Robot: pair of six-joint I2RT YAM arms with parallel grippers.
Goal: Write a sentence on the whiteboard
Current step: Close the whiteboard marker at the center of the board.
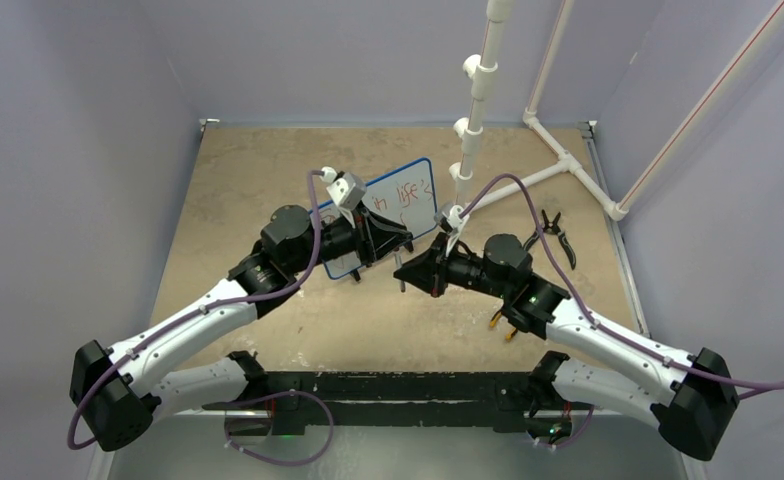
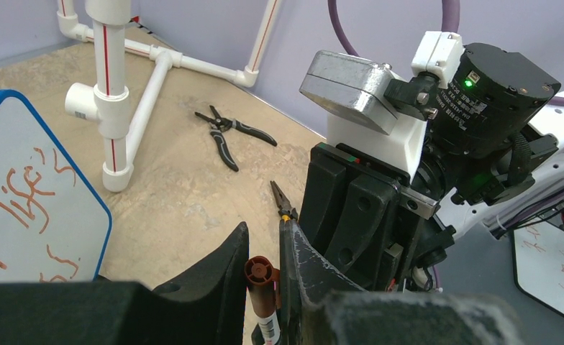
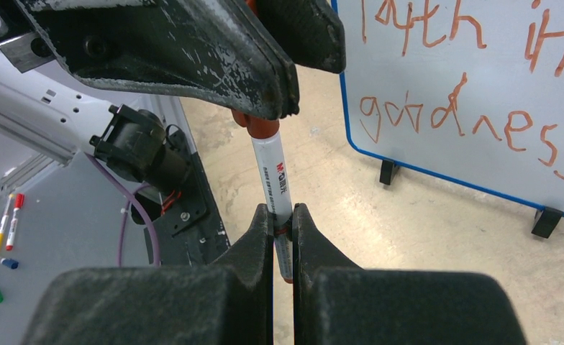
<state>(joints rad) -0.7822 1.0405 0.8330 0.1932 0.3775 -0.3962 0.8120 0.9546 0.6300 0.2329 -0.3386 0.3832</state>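
The whiteboard (image 1: 400,200) stands tilted at mid-table on black feet. It carries the sentence (image 3: 473,108) in red marker, two lines reading "faith in" and "goodness"; "life's" (image 2: 20,198) shows in the left wrist view. My left gripper (image 2: 265,237) is shut on the dark red cap end of a marker (image 2: 261,277). My right gripper (image 3: 283,212) is shut on the white barrel of the same marker (image 3: 273,172), just below the left fingers (image 3: 193,50). Both grippers meet in front of the board, the left (image 1: 398,243) above the right (image 1: 408,270).
A white PVC pipe frame (image 1: 568,165) stands at the back right. Black-handled pliers (image 1: 558,235) lie near it, and orange-handled pliers (image 1: 503,322) lie under my right arm. Needle-nose pliers (image 2: 283,201) lie beyond my left fingers. Spare markers (image 3: 2,237) lie off the table.
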